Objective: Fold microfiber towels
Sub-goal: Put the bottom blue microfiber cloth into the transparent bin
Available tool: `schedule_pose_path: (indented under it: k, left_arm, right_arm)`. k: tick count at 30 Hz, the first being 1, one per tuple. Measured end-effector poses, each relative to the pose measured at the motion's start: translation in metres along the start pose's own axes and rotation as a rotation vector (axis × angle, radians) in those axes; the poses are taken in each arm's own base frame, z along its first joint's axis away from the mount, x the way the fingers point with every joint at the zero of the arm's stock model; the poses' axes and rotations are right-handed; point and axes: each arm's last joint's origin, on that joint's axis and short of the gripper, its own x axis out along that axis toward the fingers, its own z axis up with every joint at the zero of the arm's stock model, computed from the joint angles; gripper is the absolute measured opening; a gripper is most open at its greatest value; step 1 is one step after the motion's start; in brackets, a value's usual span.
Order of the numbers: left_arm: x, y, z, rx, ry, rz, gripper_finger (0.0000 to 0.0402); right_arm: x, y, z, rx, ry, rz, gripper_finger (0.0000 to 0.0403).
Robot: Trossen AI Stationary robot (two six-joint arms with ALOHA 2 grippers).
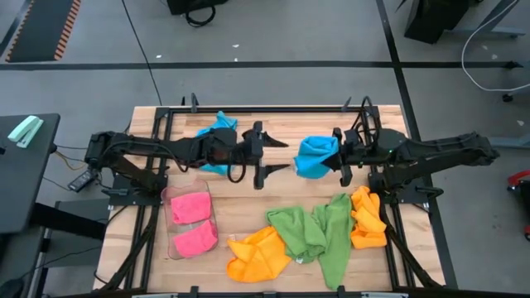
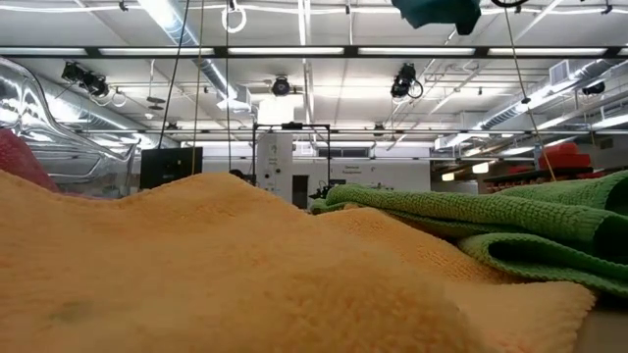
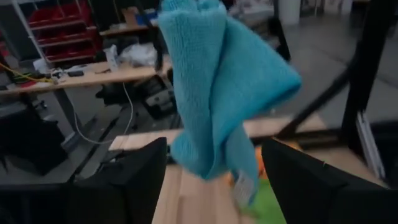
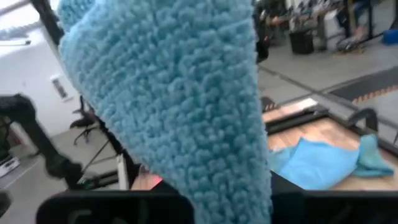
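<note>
**Sky-blue towel held above table**

High view: the right gripper (image 1: 335, 155) pinches a bunched sky-blue towel (image 1: 315, 156) above the wooden table (image 1: 273, 203). The left gripper (image 1: 267, 155) faces it, fingers spread wide, empty.

Low view: looped orange towel (image 2: 226, 275) and green towel (image 2: 510, 226) fill the foreground; ceiling lights behind.

Left wrist view: the blue terry hangs crumpled between both fingers (image 3: 140, 180).

Fuzzy, nubbly cloth blue towel (image 4: 186, 106) — smooth pale wooden table (image 1: 248, 215) — glossy clear plastic tray (image 1: 174, 217)
</note>
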Motion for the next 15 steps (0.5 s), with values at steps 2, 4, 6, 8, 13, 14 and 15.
schedule_pose_path:
  k: [2, 4, 6, 8, 13, 14, 15]
  left_arm:
    - [0.001, 0.000, 0.001, -0.008, -0.018, 0.002, 0.0285]
    - [0.003, -0.001, 0.001, -0.011, -0.030, 0.000, 0.0298]
    - [0.006, -0.001, -0.001, -0.012, -0.041, -0.001, 0.0314]
    - [0.009, -0.002, -0.002, -0.014, -0.058, 0.001, 0.0331]
    - [0.015, -0.002, -0.005, 0.035, -0.071, 0.007, 0.0369]
    - [0.017, -0.003, -0.006, 0.034, -0.080, 0.008, 0.0374]
    - [0.020, -0.003, -0.006, 0.035, -0.106, 0.013, 0.0378]
  right_arm:
    - [0.002, 0.000, 0.000, -0.006, -0.011, -0.002, 0.0040]
    - [0.004, 0.001, 0.002, -0.004, -0.033, 0.005, 0.0040]
    - [0.005, 0.001, 0.003, -0.003, -0.048, 0.011, 0.0040]
    - [0.005, 0.001, 0.003, -0.006, -0.049, 0.012, 0.0040]
    - [0.008, 0.002, 0.004, 0.001, -0.072, 0.019, 0.0040]
    - [0.009, 0.002, 0.005, 0.002, -0.085, 0.023, 0.0040]
    - [0.009, 0.002, 0.005, 0.002, -0.081, 0.022, 0.0040]
